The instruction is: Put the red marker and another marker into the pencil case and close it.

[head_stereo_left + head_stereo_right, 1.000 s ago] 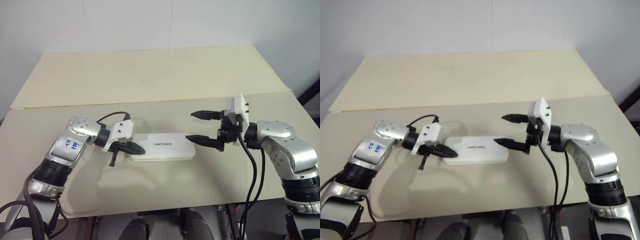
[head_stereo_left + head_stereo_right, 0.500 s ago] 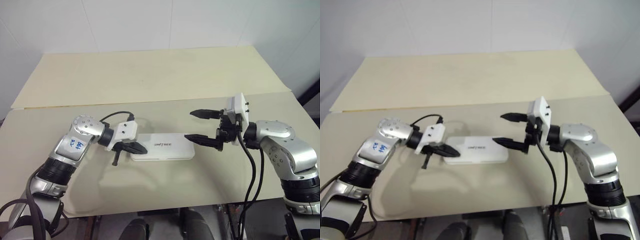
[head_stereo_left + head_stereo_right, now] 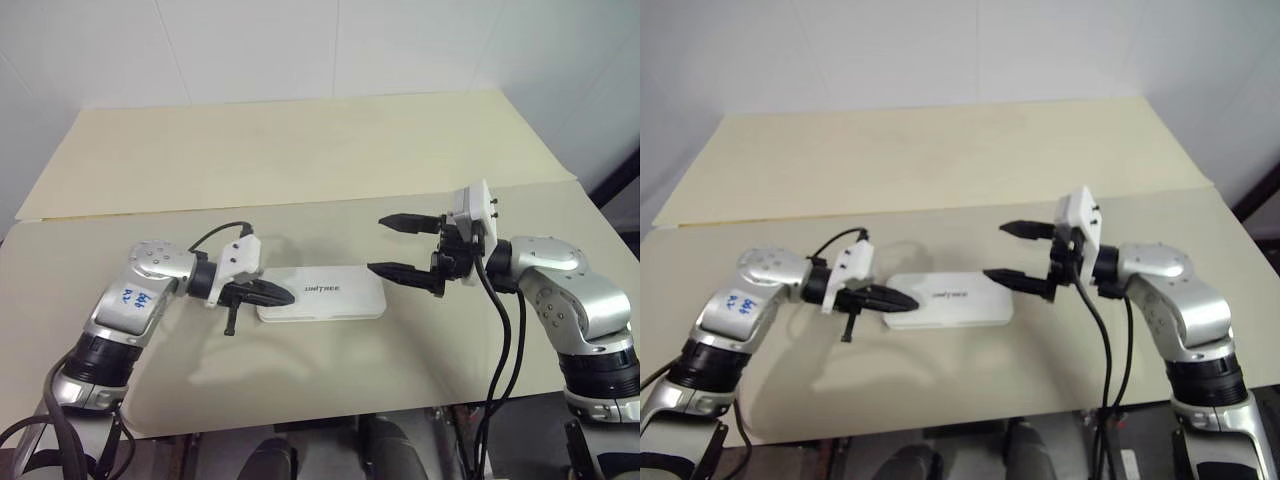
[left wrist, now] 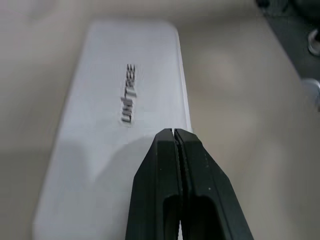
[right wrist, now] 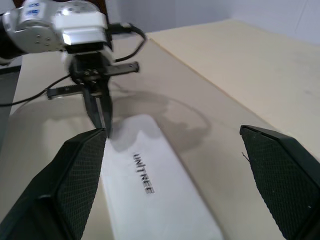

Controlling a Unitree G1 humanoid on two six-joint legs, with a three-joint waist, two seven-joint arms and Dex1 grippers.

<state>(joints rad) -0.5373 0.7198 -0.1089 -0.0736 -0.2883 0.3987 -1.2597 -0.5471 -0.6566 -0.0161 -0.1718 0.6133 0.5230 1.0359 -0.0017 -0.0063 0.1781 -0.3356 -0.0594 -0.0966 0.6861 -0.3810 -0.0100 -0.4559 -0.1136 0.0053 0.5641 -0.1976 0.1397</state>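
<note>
The white pencil case [image 3: 320, 293] lies flat on the table with its lid down and the dark logo facing up. My left gripper [image 3: 288, 296] is shut with nothing in it, its tip just over the case's left end; its wrist view has the closed fingertips [image 4: 173, 134] above the lid [image 4: 115, 100]. My right gripper [image 3: 378, 244] hangs open and empty over the case's right end, pointing left. From the right wrist, the case [image 5: 155, 195] and the left gripper [image 5: 102, 125] lie between the spread fingers. The red marker and another marker are out of view.
The cream table [image 3: 300, 160] has a seam running across it behind the case, and a white wall stands beyond its far edge. Black cables [image 3: 505, 340] hang from my right wrist near the table's front edge.
The left gripper has lifted a little at the case's left end and its arm has swung slightly outward. The case and the right gripper have stayed put.
</note>
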